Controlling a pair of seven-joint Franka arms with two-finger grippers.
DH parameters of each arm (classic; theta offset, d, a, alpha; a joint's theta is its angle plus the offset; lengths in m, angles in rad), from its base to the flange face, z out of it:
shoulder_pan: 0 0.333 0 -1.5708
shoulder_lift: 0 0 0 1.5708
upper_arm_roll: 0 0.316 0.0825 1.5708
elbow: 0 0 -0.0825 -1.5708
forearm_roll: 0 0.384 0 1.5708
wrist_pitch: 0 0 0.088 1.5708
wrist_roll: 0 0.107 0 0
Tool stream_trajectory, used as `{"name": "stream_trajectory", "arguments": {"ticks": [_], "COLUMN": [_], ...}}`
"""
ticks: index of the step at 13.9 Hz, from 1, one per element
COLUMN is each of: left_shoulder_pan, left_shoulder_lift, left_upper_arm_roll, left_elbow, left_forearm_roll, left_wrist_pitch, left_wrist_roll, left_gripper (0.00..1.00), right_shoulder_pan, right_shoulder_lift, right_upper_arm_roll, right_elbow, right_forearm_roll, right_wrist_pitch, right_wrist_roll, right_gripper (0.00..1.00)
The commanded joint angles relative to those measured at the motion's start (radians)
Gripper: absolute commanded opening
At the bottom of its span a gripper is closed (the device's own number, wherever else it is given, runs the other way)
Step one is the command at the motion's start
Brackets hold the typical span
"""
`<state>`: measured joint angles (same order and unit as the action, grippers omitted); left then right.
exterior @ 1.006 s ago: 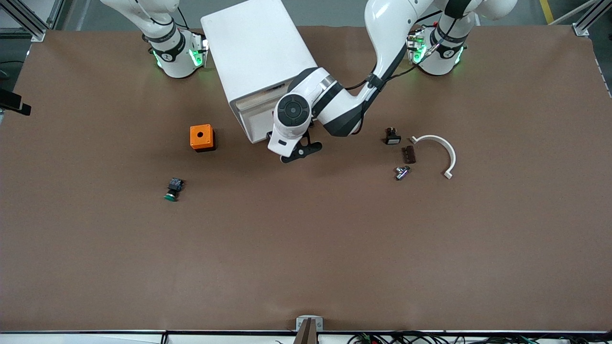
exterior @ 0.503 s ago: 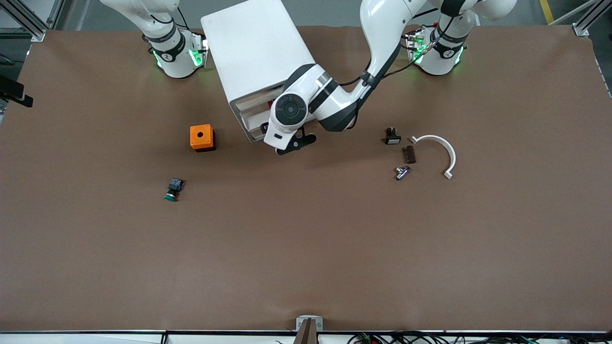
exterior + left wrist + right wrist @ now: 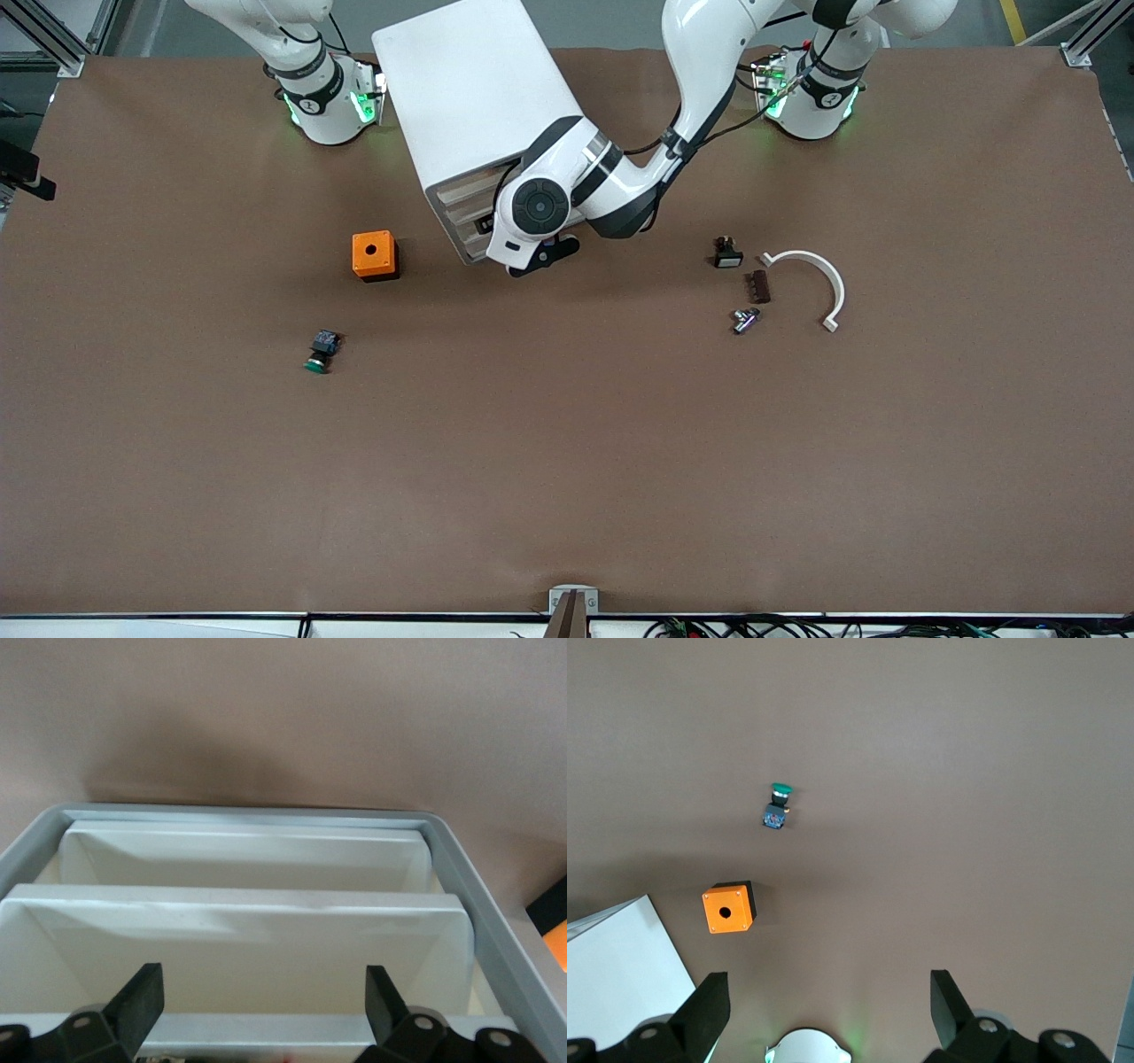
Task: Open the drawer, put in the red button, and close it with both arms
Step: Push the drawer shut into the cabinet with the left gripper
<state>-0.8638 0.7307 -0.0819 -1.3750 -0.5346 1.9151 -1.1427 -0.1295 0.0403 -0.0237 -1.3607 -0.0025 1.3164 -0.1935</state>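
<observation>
The white drawer cabinet [image 3: 469, 89] stands between the arms' bases. My left gripper [image 3: 542, 254] is at its front, by the open drawers. In the left wrist view the left gripper [image 3: 266, 992] is open over a white drawer [image 3: 239, 939] inside the grey frame [image 3: 500, 912]. The red button is almost hidden: only a red speck [image 3: 288, 1052] shows below the fingers, and a small dark body [image 3: 484, 226] shows in the drawer opening. My right gripper [image 3: 828, 1001] is open and empty, held high over its own base; it is out of the front view.
An orange box [image 3: 374, 255] and the green-capped button [image 3: 321, 350] lie toward the right arm's end. A small black part [image 3: 726, 253], a brown piece [image 3: 757, 286], a metal fitting [image 3: 745, 320] and a white curved clip [image 3: 819, 276] lie toward the left arm's end.
My left gripper has moved in toward the cabinet's front, and the drawer front stands less far out than before. The right arm has moved only slightly.
</observation>
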Motion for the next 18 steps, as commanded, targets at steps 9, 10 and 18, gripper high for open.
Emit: {"name": "stream_trajectory", "arguments": {"ticks": [9,10,18], "left_shoulder_pan": [0.006,0.009,0.115], "left_shoulder_lift": [-0.03,-0.031,-0.07], "left_upper_arm_roll": [0.004,0.007,0.027], "left_elbow": [-0.022,-0.021,-0.019], "left_forearm_roll": [-0.044,-0.042,-0.031], "left_wrist_pitch": [0.01,0.01,0.01], "left_wrist_roll": [-0.006,-0.006,-0.006], "left_gripper": [1.0,1.0,1.0], "right_shoulder_pan": [0.007,0.007,0.008], "right_shoulder_lift": [-0.181,-0.201,-0.209], "right_upper_arm_roll": [-0.004,-0.005,-0.002], "right_elbow": [-0.237,-0.263,-0.27], "right_forearm_roll": [0.013,0.013,0.007], "right_wrist_pitch": [0.144,0.156,0.147], "right_wrist_roll": [-0.014,-0.014,-0.014], "right_gripper": [1.0,1.0,1.0]}}
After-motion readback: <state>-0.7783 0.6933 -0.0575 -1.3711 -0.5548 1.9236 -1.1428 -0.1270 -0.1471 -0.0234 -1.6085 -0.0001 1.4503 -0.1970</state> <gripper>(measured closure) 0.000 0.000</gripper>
